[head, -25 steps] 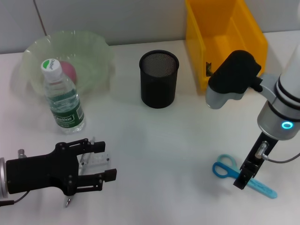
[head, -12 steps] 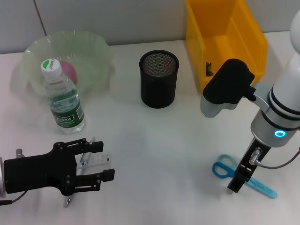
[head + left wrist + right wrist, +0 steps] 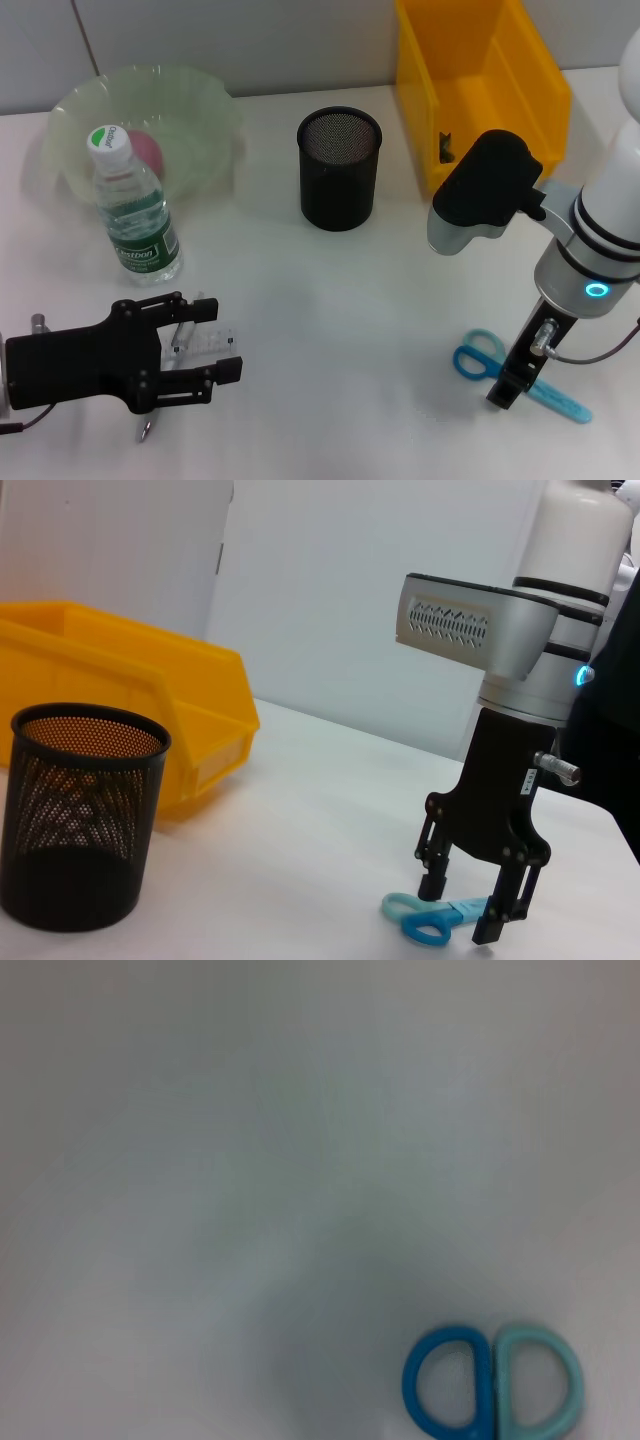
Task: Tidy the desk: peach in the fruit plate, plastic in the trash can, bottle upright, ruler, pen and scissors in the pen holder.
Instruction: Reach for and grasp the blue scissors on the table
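Observation:
My right gripper [image 3: 508, 388] is open and hangs low over the blue scissors [image 3: 478, 361] at the table's front right. In the left wrist view its fingers [image 3: 431, 885] stand on either side of the scissors [image 3: 430, 920]. The right wrist view shows the scissors' handle rings [image 3: 490, 1382]. My left gripper [image 3: 226, 340] is open at the front left, above a clear ruler [image 3: 208, 345] and a pen [image 3: 146, 431]. The bottle [image 3: 135, 212] stands upright. The peach [image 3: 147, 151] lies in the green fruit plate [image 3: 210, 110]. The black mesh pen holder [image 3: 340, 168] stands mid-table. Some plastic shows.
A yellow bin [image 3: 480, 70] stands at the back right, behind my right arm. The pen holder [image 3: 75, 830] and bin [image 3: 150, 710] also show in the left wrist view. The bottle stands just in front of the fruit plate.
My right gripper has shifted a little left and lower over the scissors. My left arm has drawn back slightly to the left.

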Action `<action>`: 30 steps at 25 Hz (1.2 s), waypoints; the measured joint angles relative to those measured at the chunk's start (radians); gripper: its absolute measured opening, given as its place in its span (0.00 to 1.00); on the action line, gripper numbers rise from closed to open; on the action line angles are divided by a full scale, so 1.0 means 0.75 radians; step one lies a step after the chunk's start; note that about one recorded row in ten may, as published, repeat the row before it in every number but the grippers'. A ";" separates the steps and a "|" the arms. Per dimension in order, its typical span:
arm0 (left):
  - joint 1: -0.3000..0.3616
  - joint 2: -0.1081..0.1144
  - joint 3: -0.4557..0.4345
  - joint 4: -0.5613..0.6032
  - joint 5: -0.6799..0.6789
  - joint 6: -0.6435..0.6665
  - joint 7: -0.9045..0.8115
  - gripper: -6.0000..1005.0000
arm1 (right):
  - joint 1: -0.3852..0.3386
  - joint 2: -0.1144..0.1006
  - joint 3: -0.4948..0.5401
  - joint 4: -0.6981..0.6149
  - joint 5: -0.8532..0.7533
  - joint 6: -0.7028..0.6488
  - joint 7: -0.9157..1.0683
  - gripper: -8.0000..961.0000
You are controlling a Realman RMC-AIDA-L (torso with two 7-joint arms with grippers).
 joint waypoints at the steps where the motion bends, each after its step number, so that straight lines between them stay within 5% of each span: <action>1: 0.000 0.000 0.000 0.002 0.000 0.000 0.000 0.79 | 0.000 0.000 -0.001 0.001 0.000 -0.001 0.001 0.72; 6: 0.001 0.000 0.000 0.003 0.000 -0.001 -0.001 0.79 | -0.005 -0.001 -0.003 0.008 0.000 -0.005 0.005 0.51; 26: 0.010 0.003 -0.002 0.003 0.000 0.003 -0.002 0.79 | -0.022 -0.001 -0.007 0.000 -0.007 0.003 0.036 0.51; 30: 0.009 0.004 -0.002 0.003 0.000 0.004 -0.002 0.79 | -0.022 -0.002 -0.007 0.002 -0.007 0.002 0.036 0.36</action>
